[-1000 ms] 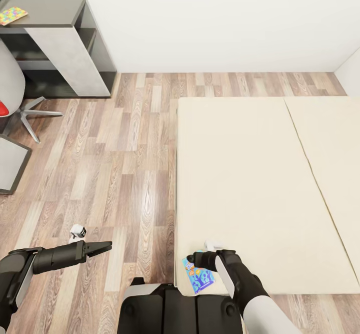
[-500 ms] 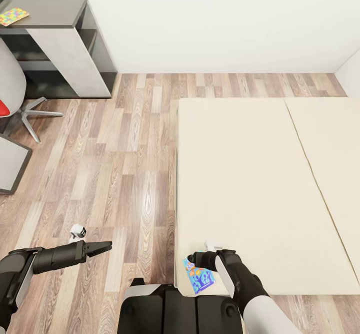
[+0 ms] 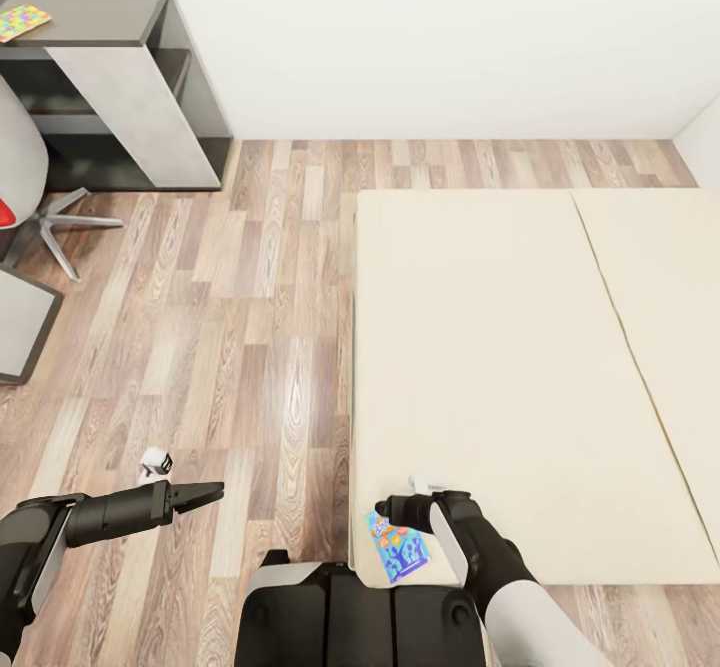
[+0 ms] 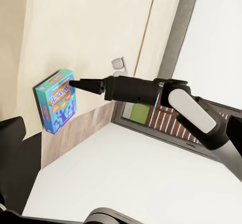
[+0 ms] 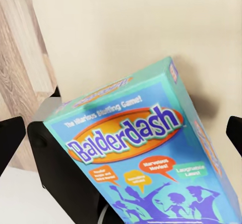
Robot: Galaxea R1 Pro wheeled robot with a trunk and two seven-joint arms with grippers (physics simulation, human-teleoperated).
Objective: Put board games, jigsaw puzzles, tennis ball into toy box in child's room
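Right gripper (image 3: 388,513) spread wide over Balderdash board game (image 3: 396,544) at bed (image 3: 500,347) corner, gripping nothing; box straight ahead between fingers.

Grey desk (image 3: 110,17), swivel chair (image 3: 30,197)

Bright, even, soft-shadowed render light; the glossy wood-plank floor (image 3: 250,347) shows pale glare streaks; everything stays sharp, edges undistorted.

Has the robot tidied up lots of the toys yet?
Not yet, going by what shows. The right tool is open around a board game lying at the bed's near corner, not lifted. A jigsaw puzzle sits on the table. The left tool hangs open over the floor.
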